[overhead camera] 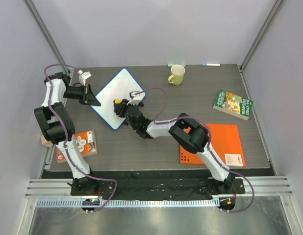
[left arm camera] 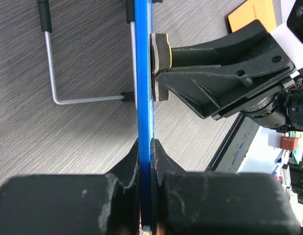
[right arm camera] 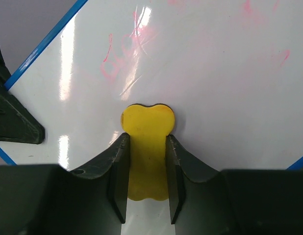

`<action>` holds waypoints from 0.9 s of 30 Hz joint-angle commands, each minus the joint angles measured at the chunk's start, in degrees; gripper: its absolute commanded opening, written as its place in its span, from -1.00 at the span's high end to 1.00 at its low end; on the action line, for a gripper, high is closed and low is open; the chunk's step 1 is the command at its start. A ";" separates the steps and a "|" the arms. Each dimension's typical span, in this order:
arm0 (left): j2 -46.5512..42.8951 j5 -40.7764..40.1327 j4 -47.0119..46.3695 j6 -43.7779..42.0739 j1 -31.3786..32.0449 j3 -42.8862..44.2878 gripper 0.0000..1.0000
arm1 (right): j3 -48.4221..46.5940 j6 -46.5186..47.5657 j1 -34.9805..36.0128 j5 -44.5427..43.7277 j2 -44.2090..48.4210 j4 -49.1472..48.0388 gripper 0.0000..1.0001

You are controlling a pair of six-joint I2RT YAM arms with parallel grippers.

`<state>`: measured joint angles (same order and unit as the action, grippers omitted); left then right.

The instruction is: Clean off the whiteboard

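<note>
The whiteboard (overhead camera: 117, 88) is set at the far left of the table (overhead camera: 156, 83), turned corner-on to the arms. Its blue rim is pinched at the left edge by the left gripper (left arm camera: 145, 144), whose jaws are clamped tight on it. A yellow eraser (right arm camera: 147, 120) is gripped between the jaws of the right gripper (right arm camera: 146, 139) and pressed against the white face. Faint red marks (right arm camera: 123, 56) are seen just beyond the eraser, with more smears toward the far right of the board, so the wiping is judged to be only partly done.

The main risk is that the board could be pushed out of the narrow rim pinch, or pivoted about it, if the eraser is pressed too hard. The left gripper could be struck by a stroke carried too far left. The eraser could be twisted in its jaws by drag. A wire stand (left arm camera: 51, 73) is seen behind the board and could make it rock.
</note>
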<state>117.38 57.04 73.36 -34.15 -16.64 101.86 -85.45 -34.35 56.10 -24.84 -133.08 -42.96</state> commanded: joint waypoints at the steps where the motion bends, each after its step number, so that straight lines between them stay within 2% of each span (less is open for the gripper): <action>1: -0.66 2.38 8.20 -5.14 4.51 -0.79 1.00 | 0.39 -1.60 1.93 5.33 -3.07 9.20 0.97; 6: -1.19 2.29 7.85 -4.61 4.69 -1.05 1.00 | -9.53 1.04 -2.47 -0.63 -3.68 13.60 0.98; 13: -0.75 1.59 8.02 -4.78 4.69 -1.23 1.00 | -13.25 -5.89 -11.53 1.19 -5.79 14.39 0.97; 15: -0.66 1.59 8.29 -5.05 4.69 -1.23 1.00 | -15.52 -6.96 -13.28 2.07 -7.45 17.20 0.97; 20: -1.19 1.41 8.38 -5.31 4.69 -1.67 1.00 | -22.30 -8.80 -13.47 6.98 -11.50 30.20 0.98; 27: -1.54 1.59 8.81 -5.31 4.69 -1.06 1.00 | -18.19 -7.75 -7.94 9.02 -10.28 35.40 0.98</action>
<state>117.38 57.06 72.27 -31.27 -15.84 101.65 -107.42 -42.35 42.28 -21.41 -140.27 -22.85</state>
